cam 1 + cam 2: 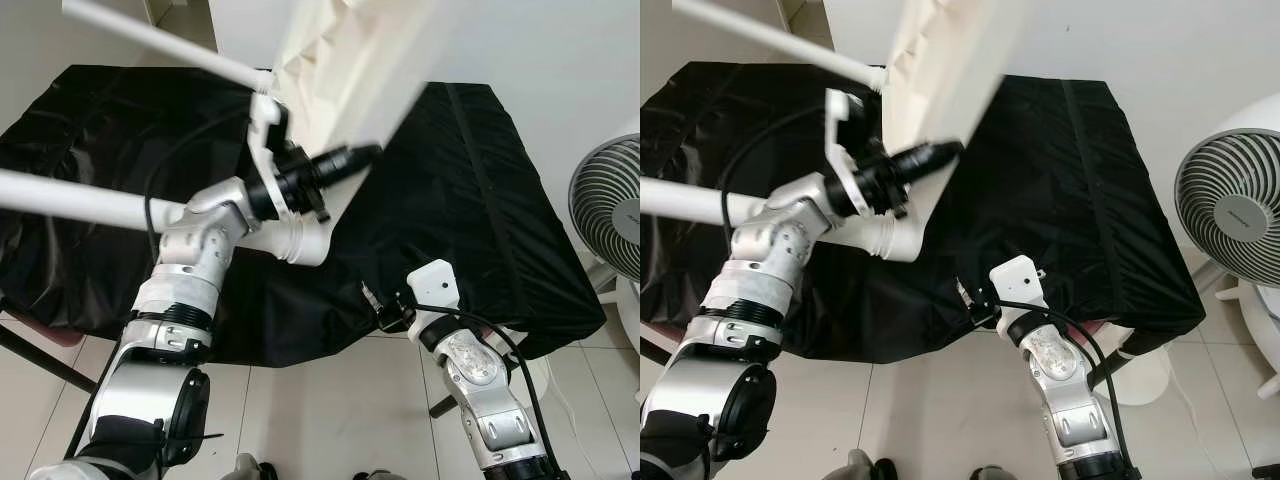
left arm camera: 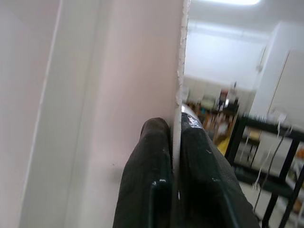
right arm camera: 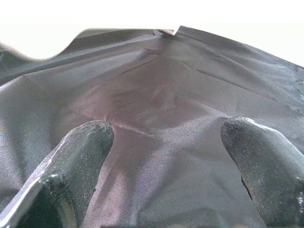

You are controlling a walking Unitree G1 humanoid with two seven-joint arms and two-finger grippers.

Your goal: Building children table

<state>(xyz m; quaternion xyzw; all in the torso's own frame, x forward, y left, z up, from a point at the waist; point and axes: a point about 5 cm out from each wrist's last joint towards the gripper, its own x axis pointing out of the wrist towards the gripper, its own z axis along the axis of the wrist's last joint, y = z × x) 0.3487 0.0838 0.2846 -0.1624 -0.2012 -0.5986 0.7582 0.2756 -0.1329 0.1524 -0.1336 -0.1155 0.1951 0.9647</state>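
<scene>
Overhead, left gripper (image 2: 175, 156) clamped on white tabletop (image 1: 345, 70) edge; at five o'clock, right gripper (image 3: 166, 156) spread above black cloth (image 1: 470, 190).

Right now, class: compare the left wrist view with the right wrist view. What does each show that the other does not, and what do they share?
Left wrist view alone: the white tabletop panel, its thin edge pinched between the left gripper fingers, with blurred shelving and a black frame behind.

Right wrist view alone: the black cloth, wrinkled, seen between the right gripper fingers, which stand apart, holding nothing.

Shared: each looks along its own two black fingers.
</scene>
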